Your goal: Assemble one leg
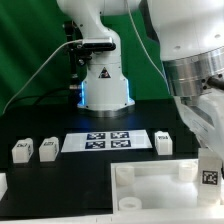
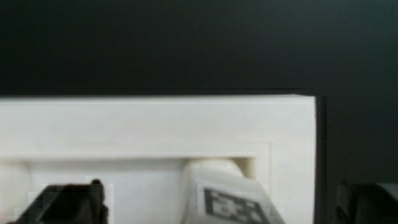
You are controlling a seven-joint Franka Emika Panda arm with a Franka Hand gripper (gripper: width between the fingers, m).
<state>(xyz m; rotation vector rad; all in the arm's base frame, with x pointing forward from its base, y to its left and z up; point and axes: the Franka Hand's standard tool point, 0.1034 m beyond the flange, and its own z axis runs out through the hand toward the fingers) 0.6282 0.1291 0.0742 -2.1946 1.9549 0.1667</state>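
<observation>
My gripper [image 1: 207,160] hangs at the exterior view's right, over the right end of the large white tray-like part [image 1: 150,176]. A white leg [image 1: 210,178] with a black-and-white marker stands upright right below it. In the wrist view this leg [image 2: 231,198] lies between my two dark fingers [image 2: 71,205], with a gap on each side, against the tray-like part [image 2: 160,125]. My gripper [image 2: 222,208] is open and grips nothing. Three more legs stand on the table: two at the left [image 1: 22,151] [image 1: 47,149] and one right of the middle [image 1: 165,142].
The marker board [image 1: 108,141] lies flat mid-table between the loose legs. The arm's base [image 1: 103,85] stands behind it with cables running to the left. Another white part [image 1: 3,186] shows at the left edge.
</observation>
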